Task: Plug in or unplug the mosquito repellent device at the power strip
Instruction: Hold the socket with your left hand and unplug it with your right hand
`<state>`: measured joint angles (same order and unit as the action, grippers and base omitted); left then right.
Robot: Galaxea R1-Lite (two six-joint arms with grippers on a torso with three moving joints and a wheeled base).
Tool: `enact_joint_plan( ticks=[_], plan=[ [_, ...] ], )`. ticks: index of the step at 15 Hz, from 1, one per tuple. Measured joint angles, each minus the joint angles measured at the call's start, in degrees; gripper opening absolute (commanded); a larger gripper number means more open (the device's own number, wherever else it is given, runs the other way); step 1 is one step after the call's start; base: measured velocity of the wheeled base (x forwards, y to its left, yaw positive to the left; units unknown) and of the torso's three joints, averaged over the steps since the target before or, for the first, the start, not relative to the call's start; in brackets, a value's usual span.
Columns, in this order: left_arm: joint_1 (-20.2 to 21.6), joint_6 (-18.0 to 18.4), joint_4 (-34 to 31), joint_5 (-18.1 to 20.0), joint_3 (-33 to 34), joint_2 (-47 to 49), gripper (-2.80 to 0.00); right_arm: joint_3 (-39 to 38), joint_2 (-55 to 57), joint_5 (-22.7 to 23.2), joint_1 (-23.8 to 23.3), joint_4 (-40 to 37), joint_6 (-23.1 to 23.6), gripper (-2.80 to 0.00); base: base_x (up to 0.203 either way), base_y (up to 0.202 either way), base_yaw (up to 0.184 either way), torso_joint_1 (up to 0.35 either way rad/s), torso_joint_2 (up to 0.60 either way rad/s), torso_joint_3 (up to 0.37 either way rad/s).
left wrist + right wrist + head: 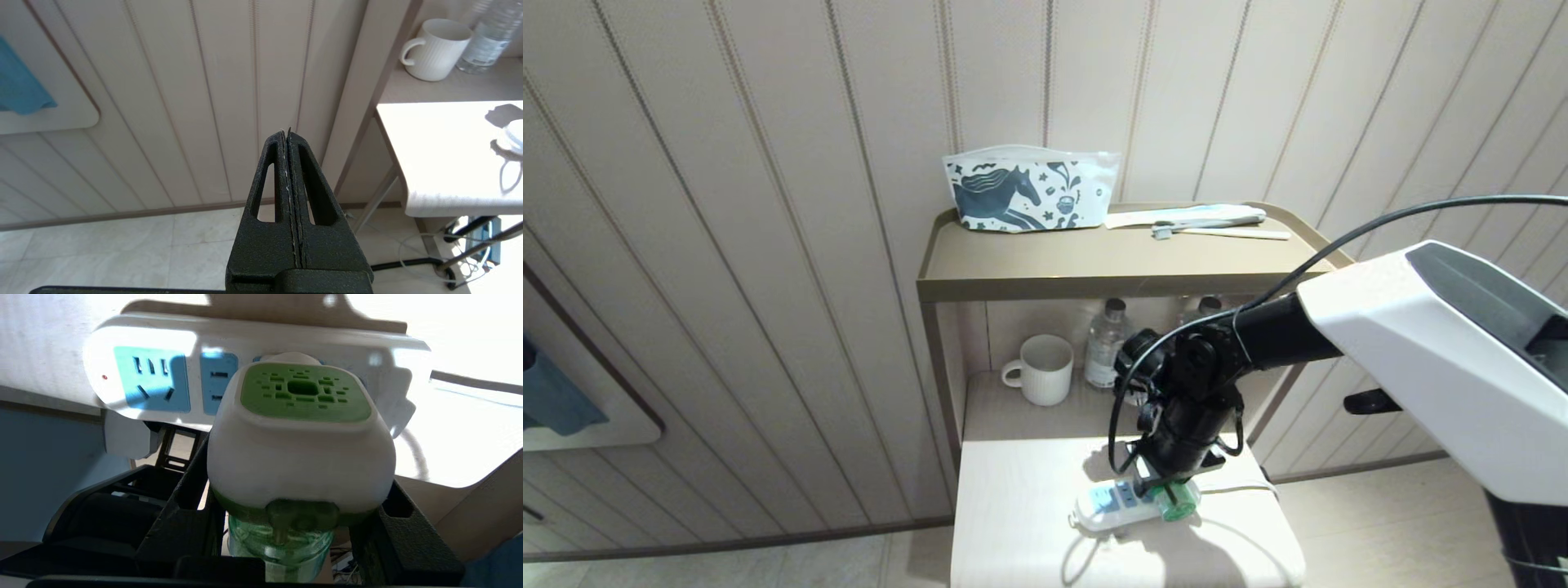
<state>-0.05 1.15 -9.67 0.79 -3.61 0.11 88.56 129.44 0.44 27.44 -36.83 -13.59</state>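
The mosquito repellent device [300, 457] sits against the far socket of the power strip [163, 375], green patch facing up toward the wrist camera, its green bottle pointing off the strip's side toward the front counter [1029, 531] edge. The one strip lies lengthwise across the counter, showing three blue faces. The right hand [1172, 486] reaches steeply down from above, its fingers [184, 522] half open and pressed to both sides of the device. The left hand [289, 163] hangs beside the counter with fingers pressed together, empty. On the shelf behind stand one mug [1041, 369] and two bottles [1107, 343].
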Motion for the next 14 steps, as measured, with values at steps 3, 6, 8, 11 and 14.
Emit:
enact_joint_plan(
  ticks=[3, 6, 8, 11, 14],
  plan=[
    [0.0, 0.0, 0.0, 0.0, 0.0, 0.0, -2.80, 0.2, 0.2, 0.0, 2.3, 0.0, 0.0, -2.80, 0.000, 0.000, 0.000, 0.000, 0.00, 0.000],
    [0.0, 0.0, 0.0, 0.0, 0.0, 0.0, -2.80, 1.1, 0.8, -0.1, 4.7, 0.0, -0.6, -2.80, 0.000, 0.000, 0.000, 0.000, 0.00, 0.000],
    [0.0, 0.0, 0.0, 0.0, 0.0, 0.0, -2.80, 2.1, 1.5, -0.2, 5.5, 0.0, -0.8, -2.80, 0.000, 0.000, 0.000, 0.000, 0.00, 0.000],
    [0.0, 0.0, 0.0, 0.0, 0.0, 0.0, -2.80, 2.8, 2.6, -0.2, 5.7, 0.0, -1.0, -2.80, 0.000, 0.000, 0.000, 0.000, 0.00, 0.000],
    [0.0, 0.0, 0.0, 0.0, 0.0, 0.0, -2.80, 3.9, 3.5, -0.2, 5.6, 0.0, -2.0, -2.80, 0.000, 0.000, 0.000, 0.000, 0.00, 0.000]
  ],
)
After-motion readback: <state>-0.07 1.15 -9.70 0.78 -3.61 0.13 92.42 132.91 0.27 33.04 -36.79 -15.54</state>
